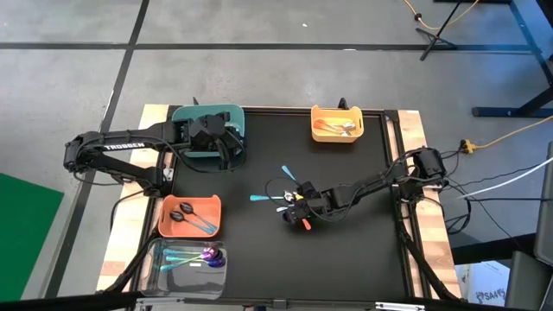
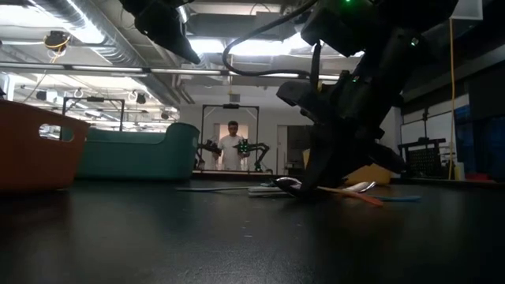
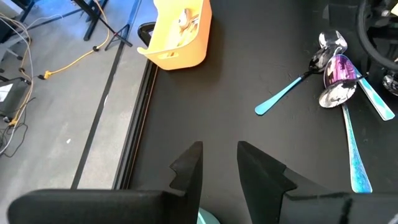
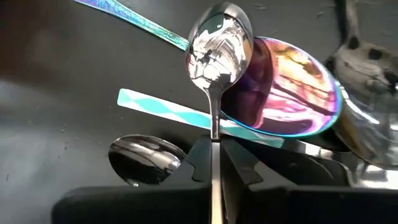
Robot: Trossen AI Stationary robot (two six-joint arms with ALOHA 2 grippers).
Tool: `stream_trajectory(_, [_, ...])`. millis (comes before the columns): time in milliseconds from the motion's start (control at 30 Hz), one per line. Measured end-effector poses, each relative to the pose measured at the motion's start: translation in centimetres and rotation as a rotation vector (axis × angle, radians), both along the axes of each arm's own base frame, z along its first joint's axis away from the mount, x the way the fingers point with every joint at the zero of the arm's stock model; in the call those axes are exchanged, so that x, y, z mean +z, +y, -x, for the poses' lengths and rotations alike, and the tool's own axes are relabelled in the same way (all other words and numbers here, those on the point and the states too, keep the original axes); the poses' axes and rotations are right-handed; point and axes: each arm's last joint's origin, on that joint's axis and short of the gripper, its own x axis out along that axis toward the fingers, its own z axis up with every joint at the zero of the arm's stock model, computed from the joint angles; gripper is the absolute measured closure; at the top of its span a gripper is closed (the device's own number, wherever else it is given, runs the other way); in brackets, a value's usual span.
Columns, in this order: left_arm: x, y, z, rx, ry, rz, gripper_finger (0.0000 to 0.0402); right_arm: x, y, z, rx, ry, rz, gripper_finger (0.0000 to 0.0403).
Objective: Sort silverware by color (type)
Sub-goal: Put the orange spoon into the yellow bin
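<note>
Sorting partly done: spoons already in orange bin (image 1: 337,134), coral bin (image 1: 168,226), clear bin (image 1: 155,268). Right gripper (image 4: 214,152) clamped on silver spoon (image 4: 217,43) over mid-table pile (image 1: 281,197). Left gripper (image 3: 217,162) apart, above teal bin (image 1: 186,117), far left.

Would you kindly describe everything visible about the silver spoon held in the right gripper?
The silver spoon is mirror-bright metal with an oval bowl and a thin straight handle. The right gripper is shut on that handle, both fingers pinching it. In the right wrist view its bowl overlaps an iridescent purple spoon; whether they touch is unclear. It sits at the spoon pile mid-table.
</note>
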Motion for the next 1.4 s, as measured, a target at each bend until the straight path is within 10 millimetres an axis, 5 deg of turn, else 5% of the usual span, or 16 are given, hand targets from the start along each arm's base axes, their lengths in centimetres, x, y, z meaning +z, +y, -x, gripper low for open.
stream_trajectory(833, [0.0, 0.0, 0.0, -0.003, 0.002, 0.003, 0.0308, 7.7, -0.4, 2.5, 0.257, -0.130, 0.010, 0.0401])
stream_trajectory(1167, [0.0, 0.0, 0.0, 0.012, -0.008, 0.020, 0.0308, 11.0, -3.4, 3.3, 0.228, -0.229, 0.162, 0.0401])
stream_trajectory(1400, [0.1, 0.0, -0.1, 0.107, -0.083, 0.128, 0.0308, 12.8, -6.5, 2.1, 0.126, -0.391, 0.357, 0.0400])
